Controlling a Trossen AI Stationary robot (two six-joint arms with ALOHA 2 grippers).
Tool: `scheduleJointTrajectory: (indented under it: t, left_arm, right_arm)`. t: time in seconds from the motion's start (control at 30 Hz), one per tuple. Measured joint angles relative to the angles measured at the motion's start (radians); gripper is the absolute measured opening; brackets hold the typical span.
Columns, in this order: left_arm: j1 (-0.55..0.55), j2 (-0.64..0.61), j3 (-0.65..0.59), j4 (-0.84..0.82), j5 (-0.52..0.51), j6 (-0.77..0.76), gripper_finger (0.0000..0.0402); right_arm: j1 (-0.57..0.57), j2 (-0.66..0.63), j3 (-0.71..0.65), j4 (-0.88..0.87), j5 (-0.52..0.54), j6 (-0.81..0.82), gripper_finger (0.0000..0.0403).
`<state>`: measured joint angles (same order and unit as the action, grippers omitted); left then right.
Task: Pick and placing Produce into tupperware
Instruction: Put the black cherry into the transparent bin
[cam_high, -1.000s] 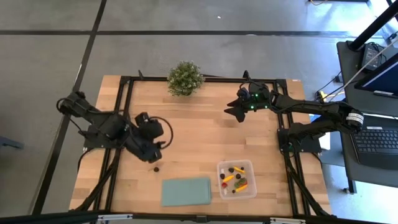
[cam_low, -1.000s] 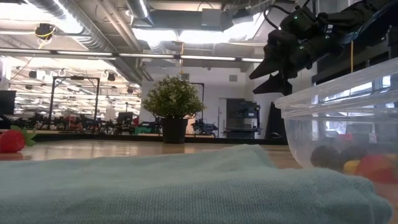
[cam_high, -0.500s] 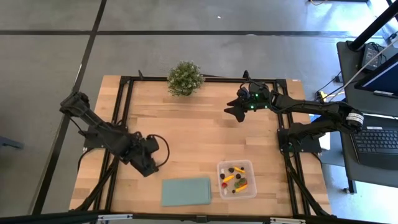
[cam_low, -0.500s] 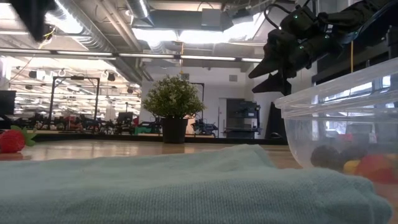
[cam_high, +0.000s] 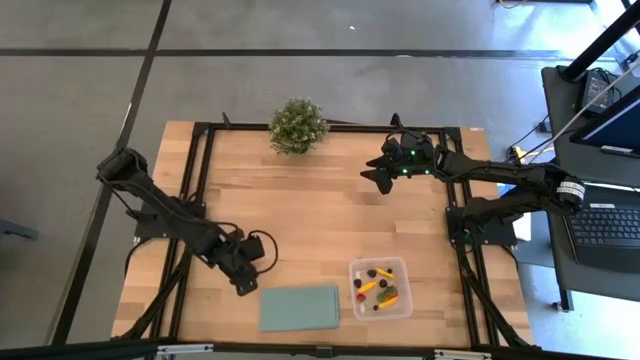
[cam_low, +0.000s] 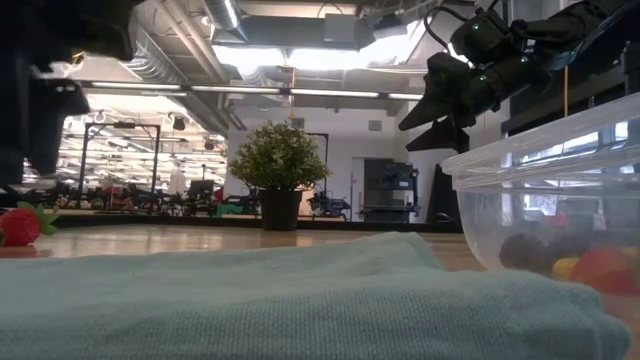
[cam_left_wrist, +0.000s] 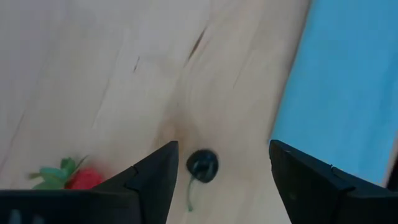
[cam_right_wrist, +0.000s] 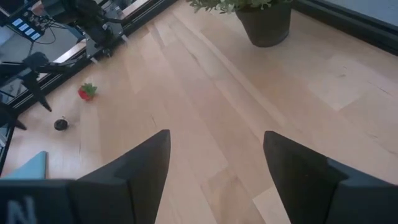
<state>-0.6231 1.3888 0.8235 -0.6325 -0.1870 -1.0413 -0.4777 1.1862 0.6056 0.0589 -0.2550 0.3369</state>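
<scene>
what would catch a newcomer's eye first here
The left claw hangs open over a dark berry on the wood beside the green sheet, with a strawberry close by. Near the front edge, the clear box already holds several pieces. The right claw waits open by the plant.

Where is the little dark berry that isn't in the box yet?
On the table's left side, the dark berry lies below the left end effector's open fingers, beside a strawberry.
</scene>
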Motion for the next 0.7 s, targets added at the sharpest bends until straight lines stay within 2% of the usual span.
scheduleJointTrajectory:
  t: [0.3, 0.7]
  left_arm:
    - [-0.031, 0.000, -0.059, -0.005, -0.015, 0.006, 0.0237]
    - [-0.039, 0.037, -0.062, 0.005, -0.035, 0.083, 0.0237]
  right_arm:
    - [0.000, 0.000, 0.000, 0.000, 0.000, -0.003, 0.0259]
    - [0.000, 0.000, 0.000, 0.000, 0.001, -0.009, 0.0259]
